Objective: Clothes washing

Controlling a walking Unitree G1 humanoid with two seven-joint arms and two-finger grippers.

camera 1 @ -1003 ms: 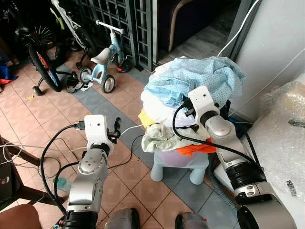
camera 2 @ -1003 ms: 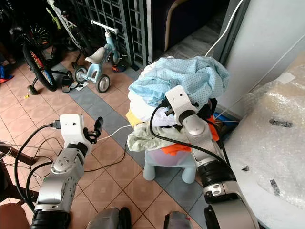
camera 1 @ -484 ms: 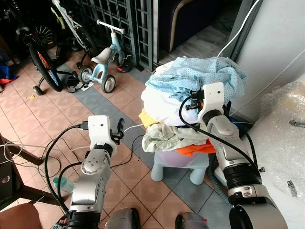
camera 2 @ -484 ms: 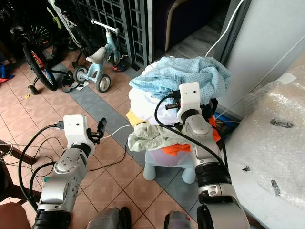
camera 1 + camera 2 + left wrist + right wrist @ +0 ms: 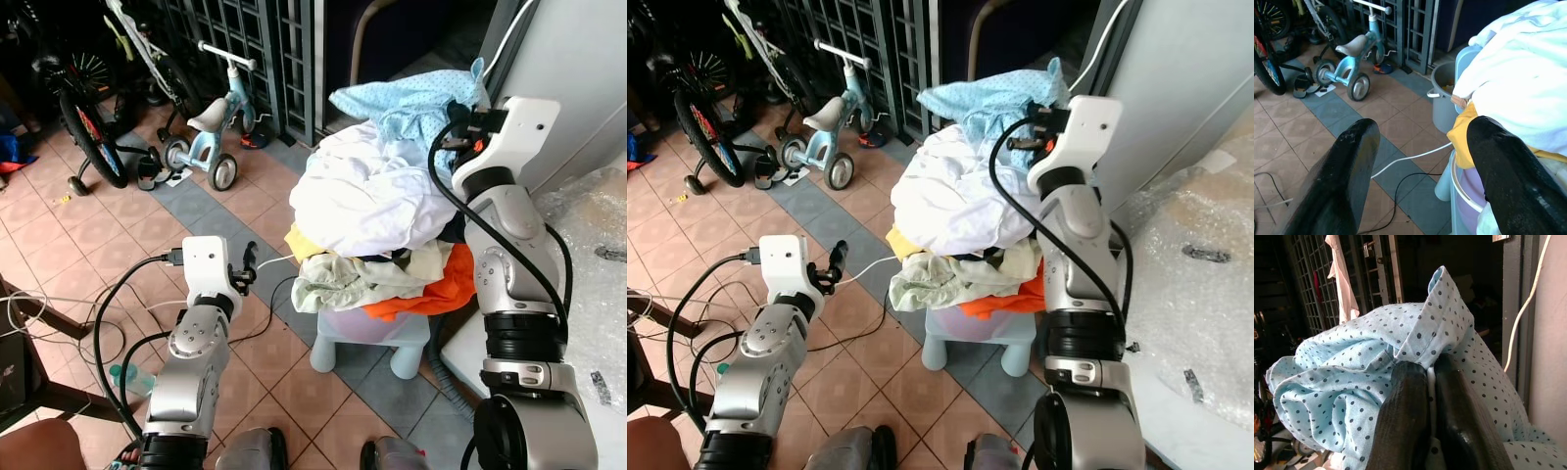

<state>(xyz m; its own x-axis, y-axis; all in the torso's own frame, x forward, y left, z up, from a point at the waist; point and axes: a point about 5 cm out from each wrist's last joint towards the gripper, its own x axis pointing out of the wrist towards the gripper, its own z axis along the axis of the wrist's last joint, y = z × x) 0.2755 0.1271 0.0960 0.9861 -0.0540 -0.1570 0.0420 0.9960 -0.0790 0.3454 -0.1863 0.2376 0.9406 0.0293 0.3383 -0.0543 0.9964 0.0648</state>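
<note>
Readable text: none in any view.
Labels, brands, numbers, signs: none legible.
Light blue dotted cotton shirt [image 5: 1366, 382]: printed with dark dots, no lettering.
Small pale blue children's tricycle [image 5: 208, 127]: no marking can be made out.
Clear bubble-wrap sheet [image 5: 598, 225]: carries small dark patches, too small to read.
</note>
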